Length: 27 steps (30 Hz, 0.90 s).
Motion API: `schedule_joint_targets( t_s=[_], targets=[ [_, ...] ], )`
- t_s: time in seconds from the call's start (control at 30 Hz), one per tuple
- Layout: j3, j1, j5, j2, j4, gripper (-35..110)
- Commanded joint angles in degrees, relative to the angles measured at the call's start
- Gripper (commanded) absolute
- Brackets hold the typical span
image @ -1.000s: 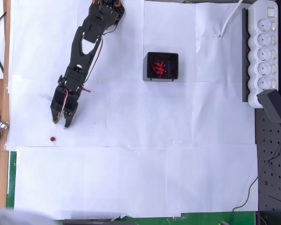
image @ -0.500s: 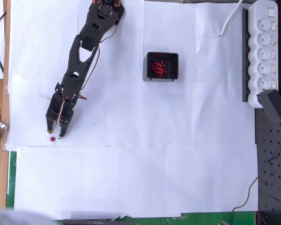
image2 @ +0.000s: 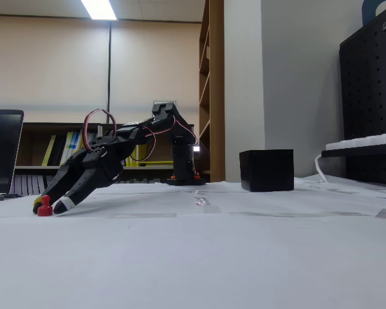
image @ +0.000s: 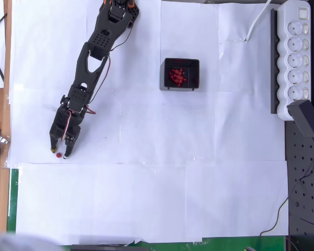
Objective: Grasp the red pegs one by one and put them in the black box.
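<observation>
One red peg out, the rest in the black box.

A lone peg [image: 58, 155] stands upright on the white paper at the left side of the overhead view, a small dark-red knob on a wider foot in the fixed view [image2: 45, 206]. The box [image: 181, 74], square, open-topped and thin-walled, sits well to the right and farther back, holding a heap of red pegs [image: 177, 76].
</observation>
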Motion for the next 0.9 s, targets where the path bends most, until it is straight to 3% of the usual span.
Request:
schedule_joint_targets(
  t_s=[0.0, 0.4, 0.87],
  targets=[
    [1.58, 0.97, -0.09, 2.11, 1.23, 15],
    [3.87, 1.23, 1.23, 4.57, 1.05, 15],
    [3.69, 1.14, 0.62, 4.22, 2.2, 0]
  ],
)
